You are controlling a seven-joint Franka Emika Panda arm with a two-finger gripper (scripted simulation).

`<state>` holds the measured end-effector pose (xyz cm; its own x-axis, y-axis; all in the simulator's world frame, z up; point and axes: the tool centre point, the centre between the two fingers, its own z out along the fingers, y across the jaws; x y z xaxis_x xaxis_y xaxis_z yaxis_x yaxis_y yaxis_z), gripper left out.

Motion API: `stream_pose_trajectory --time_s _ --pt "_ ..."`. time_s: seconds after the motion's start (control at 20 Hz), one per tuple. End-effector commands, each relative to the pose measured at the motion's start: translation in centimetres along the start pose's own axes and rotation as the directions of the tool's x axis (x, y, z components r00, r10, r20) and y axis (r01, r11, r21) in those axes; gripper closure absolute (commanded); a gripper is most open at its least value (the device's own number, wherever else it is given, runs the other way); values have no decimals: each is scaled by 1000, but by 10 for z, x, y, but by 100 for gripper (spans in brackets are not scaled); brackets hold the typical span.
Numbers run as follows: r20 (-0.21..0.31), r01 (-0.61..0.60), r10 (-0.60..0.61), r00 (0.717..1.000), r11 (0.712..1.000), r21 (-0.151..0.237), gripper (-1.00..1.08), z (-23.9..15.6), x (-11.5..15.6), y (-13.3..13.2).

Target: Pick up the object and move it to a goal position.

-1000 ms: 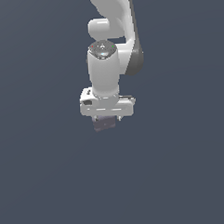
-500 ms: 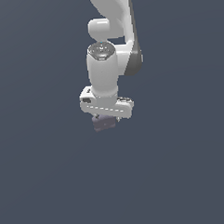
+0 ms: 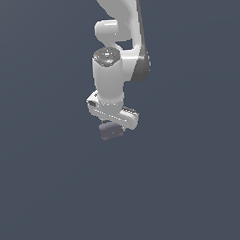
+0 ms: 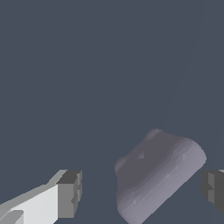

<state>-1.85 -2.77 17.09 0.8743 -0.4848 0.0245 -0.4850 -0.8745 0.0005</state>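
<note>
The object (image 3: 111,132) is a small dull grey-purple block, sitting directly under the white hand of the arm in the exterior view. My gripper (image 3: 113,126) is down over it, with the fingers mostly hidden by the hand. In the wrist view the object (image 4: 159,173) lies skewed between the two dark fingertips (image 4: 70,192). My gripper (image 4: 142,190) is open: one fingertip stands well apart from the block and the other is at or nearly at its edge.
A plain dark grey-blue surface (image 3: 195,188) fills both views. The white arm (image 3: 119,22) reaches down from the top of the exterior view.
The hand has rotated about its wrist, so its bar now slants in the exterior view. The block stays in the same spot under it.
</note>
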Motion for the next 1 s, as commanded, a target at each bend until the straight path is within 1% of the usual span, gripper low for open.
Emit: stream_pose_trajectory --time_s 0.0,0.2,0.45,0.7,0.95 --pt "2 -73 73 997 997 0 -92 2 -3 3" --pt "6 -186 186 982 982 -2 -92 6 -7 8" --pt "10 -325 325 946 946 -4 -92 10 -12 14" --pt "13 -457 457 889 889 -7 -92 15 -18 20" --pt "15 -576 576 817 817 -11 -92 19 -23 26"
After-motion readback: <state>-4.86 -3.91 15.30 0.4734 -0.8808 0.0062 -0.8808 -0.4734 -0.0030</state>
